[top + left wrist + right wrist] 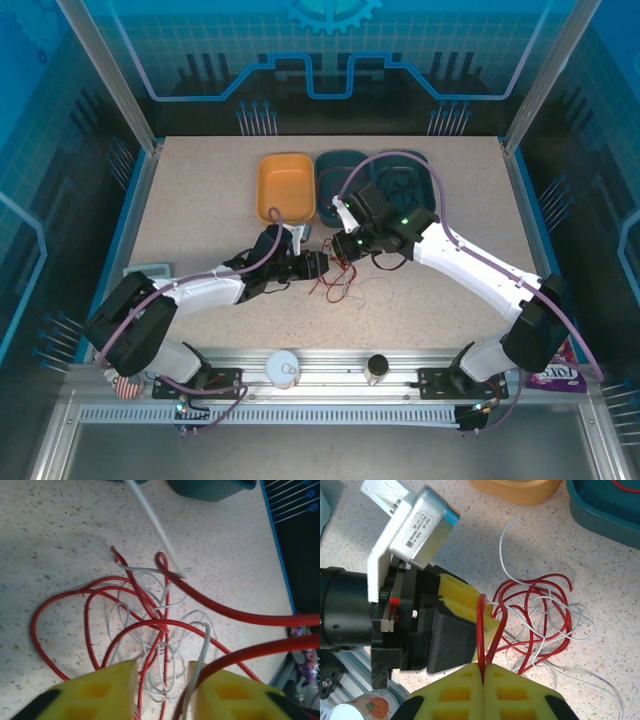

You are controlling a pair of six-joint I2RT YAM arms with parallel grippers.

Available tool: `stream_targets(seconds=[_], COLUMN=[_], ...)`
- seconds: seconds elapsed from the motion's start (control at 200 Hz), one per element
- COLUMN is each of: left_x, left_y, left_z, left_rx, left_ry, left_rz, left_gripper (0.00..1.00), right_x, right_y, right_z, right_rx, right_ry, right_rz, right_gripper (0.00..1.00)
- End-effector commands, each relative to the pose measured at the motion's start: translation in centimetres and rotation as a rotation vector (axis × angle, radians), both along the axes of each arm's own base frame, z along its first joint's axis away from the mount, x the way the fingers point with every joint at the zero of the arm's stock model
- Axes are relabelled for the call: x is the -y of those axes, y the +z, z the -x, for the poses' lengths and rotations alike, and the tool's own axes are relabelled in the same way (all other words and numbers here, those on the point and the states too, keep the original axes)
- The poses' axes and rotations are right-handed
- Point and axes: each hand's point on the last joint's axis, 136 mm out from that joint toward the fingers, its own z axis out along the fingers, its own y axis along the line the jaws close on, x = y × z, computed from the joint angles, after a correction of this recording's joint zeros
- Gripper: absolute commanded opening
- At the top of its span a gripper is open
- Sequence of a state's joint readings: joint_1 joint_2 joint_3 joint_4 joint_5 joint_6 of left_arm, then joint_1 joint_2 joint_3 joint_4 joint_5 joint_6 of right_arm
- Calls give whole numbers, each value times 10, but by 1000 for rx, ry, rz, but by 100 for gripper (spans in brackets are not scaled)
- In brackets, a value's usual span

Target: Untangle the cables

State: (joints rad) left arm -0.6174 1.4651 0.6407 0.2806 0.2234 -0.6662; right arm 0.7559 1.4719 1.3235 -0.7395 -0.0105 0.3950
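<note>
The cables lie as a tangle of red [340,283] and pale white [375,290] wire at the table's middle, just in front of both grippers. My right gripper [484,667] [350,247] is shut on a raised loop of the red cable [481,625]. The rest of the red cable [545,610] and the white cable [507,540] spread on the table beyond it. My left gripper [162,680] [322,266] hangs over the tangle. Its yellow fingers [100,690] stand a little apart, and red [60,600] and white [150,515] strands run through the gap unpinched.
An orange tray [285,187] and two teal trays [335,180] [425,185] stand at the back; the right one holds a dark cable [400,187]. Two small containers [283,368] [377,368] sit on the near rail. The two grippers are almost touching.
</note>
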Motion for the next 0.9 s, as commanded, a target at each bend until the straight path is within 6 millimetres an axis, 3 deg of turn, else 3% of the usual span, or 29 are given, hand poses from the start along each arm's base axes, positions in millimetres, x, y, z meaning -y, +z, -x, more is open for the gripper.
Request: stream_targets(seconds=[0.0, 0.155, 0.36, 0.565, 0.78, 0.896], left_x=[-1, -15, -17, -17, -19, -20], left_y=[5, 11, 18, 21, 26, 26], left_z=[-9, -12, -13, -13, -11, -10], left_rx=[16, 47, 63, 61, 70, 75], left_ry=[53, 109, 111, 118, 117, 117], left_rz=[12, -19, -34, -25, -21, -25], left_gripper=[18, 0, 0, 0, 0, 0], right_x=[5, 8, 0, 6, 14, 14], right_y=[9, -2, -15, -34, -46, -37], right_z=[-4, -5, -6, -4, -5, -10], right_rx=[19, -1, -27, -32, -4, 39], right_ry=[-32, -41, -25, -33, -58, -60], right_rz=[-13, -21, -108, -90, -74, -86], right_gripper=[1, 7, 27, 37, 31, 9])
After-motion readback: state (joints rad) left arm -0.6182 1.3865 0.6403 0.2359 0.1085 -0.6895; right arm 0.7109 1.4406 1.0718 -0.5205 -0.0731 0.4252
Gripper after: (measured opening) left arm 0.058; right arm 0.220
